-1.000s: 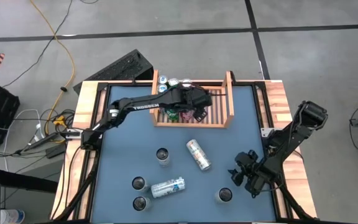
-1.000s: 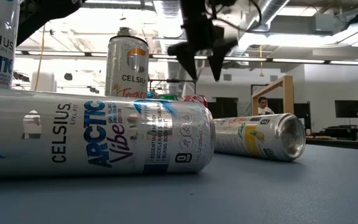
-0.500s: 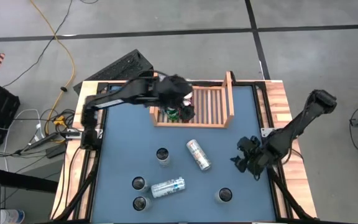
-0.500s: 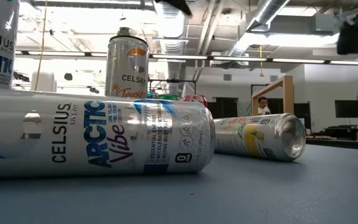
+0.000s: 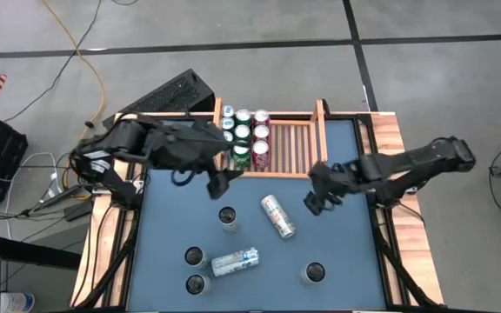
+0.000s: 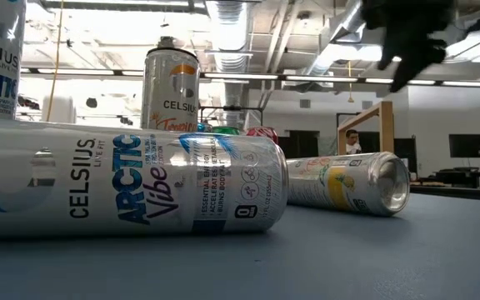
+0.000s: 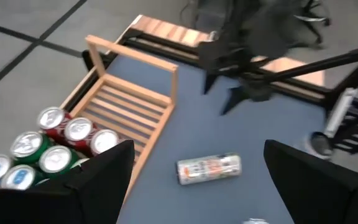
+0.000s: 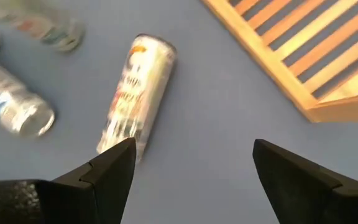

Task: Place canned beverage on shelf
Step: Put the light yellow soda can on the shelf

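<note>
Overhead, a blue surface (image 5: 172, 217) carries a wooden shelf (image 5: 298, 148) at twelve o'clock, its slatted base holding rows of upright cans (image 5: 243, 137) on its nine o'clock side. The left gripper (image 5: 220, 181) hangs just off the shelf's seven o'clock corner, fingers spread wide and holding nothing. The right gripper (image 5: 318, 198) hovers above the surface at three o'clock, also wide open and empty, just beside a can lying on its side (image 5: 277, 216) near the centre. A second toppled can (image 5: 235, 262) lies toward six o'clock, with four upright cans (image 5: 227, 216) scattered around it.
</note>
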